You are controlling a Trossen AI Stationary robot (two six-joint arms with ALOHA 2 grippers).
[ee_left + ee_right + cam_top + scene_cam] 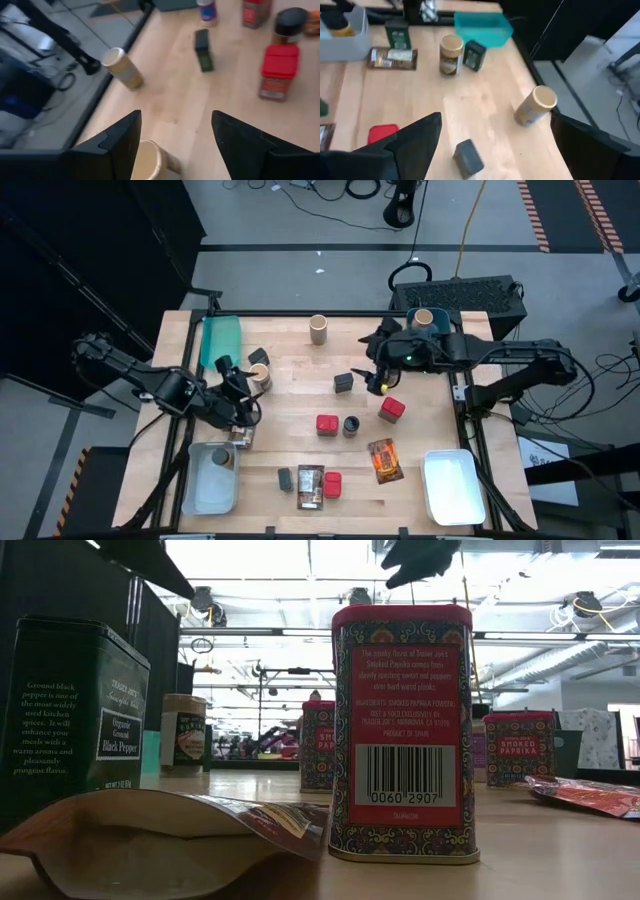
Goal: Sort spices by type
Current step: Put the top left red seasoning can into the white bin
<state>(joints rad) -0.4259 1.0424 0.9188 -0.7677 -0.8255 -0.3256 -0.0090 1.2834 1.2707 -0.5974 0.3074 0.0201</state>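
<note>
The left gripper point(238, 392) is held open above the left part of the light wooden bench point(300, 365), with a tan round cardboard cylinder with a cream lid point(150, 161) seen just below its spread fingers point(122, 137); nothing is gripped. The right gripper point(378, 377) is spread wide and empty over the bench's middle, above a dark grey squarish tin point(468, 157). Another tan cylinder point(319, 328) stands near the far edge. Red squarish tins point(327, 424) and a small round black jar point(351, 425) are scattered centrally. A flat brown-orange printed packet point(385, 459) lies near the front edge, beside a clear-white rectangular bin point(452, 486) at the front right corner. A teal bin point(220, 340) sits at the far left.
</note>
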